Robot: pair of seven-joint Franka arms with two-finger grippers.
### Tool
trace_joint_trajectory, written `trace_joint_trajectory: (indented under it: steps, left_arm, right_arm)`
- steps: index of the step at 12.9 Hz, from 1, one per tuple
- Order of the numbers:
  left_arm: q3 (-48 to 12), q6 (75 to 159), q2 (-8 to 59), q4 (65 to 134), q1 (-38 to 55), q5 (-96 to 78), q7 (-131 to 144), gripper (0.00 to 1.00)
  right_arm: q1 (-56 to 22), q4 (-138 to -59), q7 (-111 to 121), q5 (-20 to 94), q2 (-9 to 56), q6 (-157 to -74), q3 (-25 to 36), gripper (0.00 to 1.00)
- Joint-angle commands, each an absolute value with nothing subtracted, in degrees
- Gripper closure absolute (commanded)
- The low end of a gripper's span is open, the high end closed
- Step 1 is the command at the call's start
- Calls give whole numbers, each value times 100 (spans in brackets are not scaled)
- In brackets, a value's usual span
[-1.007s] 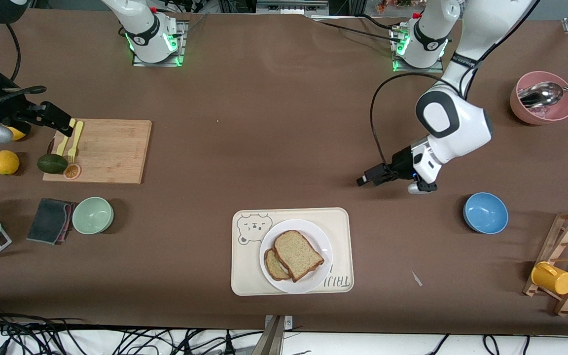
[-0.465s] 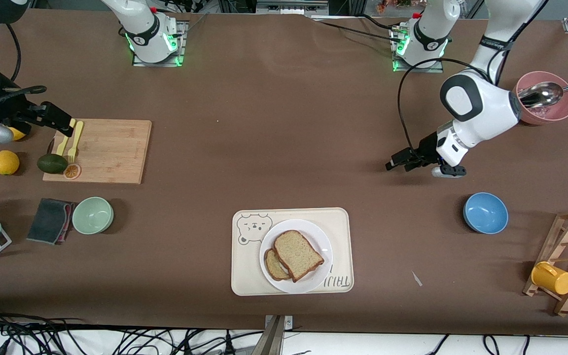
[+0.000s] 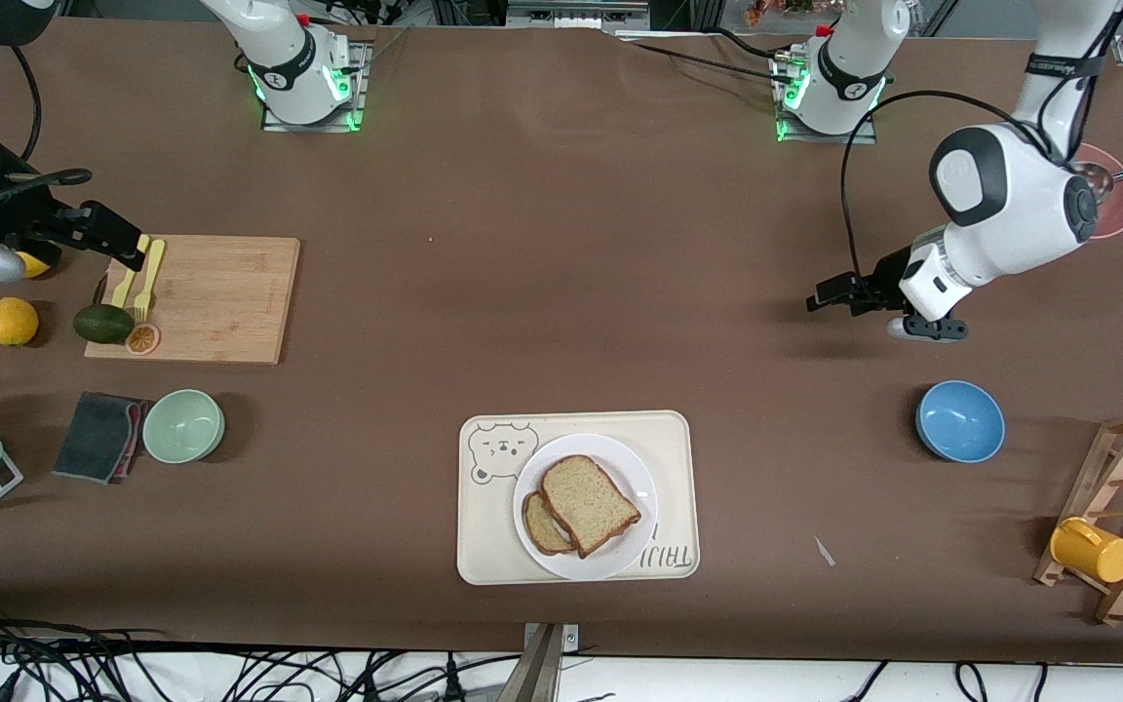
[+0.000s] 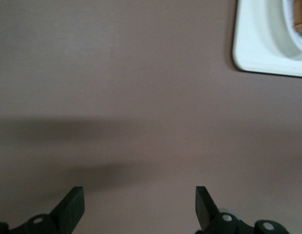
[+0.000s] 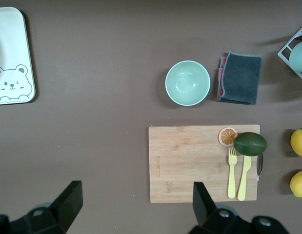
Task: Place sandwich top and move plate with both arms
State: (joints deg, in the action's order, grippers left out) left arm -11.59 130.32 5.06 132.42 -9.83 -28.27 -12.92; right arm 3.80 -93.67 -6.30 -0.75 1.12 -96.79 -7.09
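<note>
Brown table (image 3: 561,244), wide and mostly bare. Tray (image 3: 484,526) near the front edge, plate (image 3: 639,487) on it, well clear of both sets of jaws. Top (image 3: 589,503) already on the lower slice; plate move left. Left gripper (image 3: 830,297) spread wide, empty, over bare table. Right gripper (image 3: 118,244) wide too, empty, over the board (image 3: 220,292).
</note>
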Motion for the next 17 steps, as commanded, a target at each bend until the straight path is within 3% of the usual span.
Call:
trace_joint_trajectory:
  steps: [1, 7, 14, 17]
  left_arm:
    - [-1055, 12158, 431, 12623, -1046, -1893, -495, 0]
    - [-950, 11348, 413, 11621, -1090, -949, 368, 0]
    - [-703, 9951, 413, 9943, -1090, -299, 510, 0]
    - [-248, 9616, 413, 9510, -661, -281, 527, 0]
  right_arm:
    - [378, -9360, -633, 0, 62, -9694, -712, 0]
    - [378, -9352, -624, 9, 62, -9694, -703, 0]
    - [378, -9343, -633, 9, 70, -9686, -694, 0]
    - [378, -9317, -633, 9, 70, -9703, -694, 0]
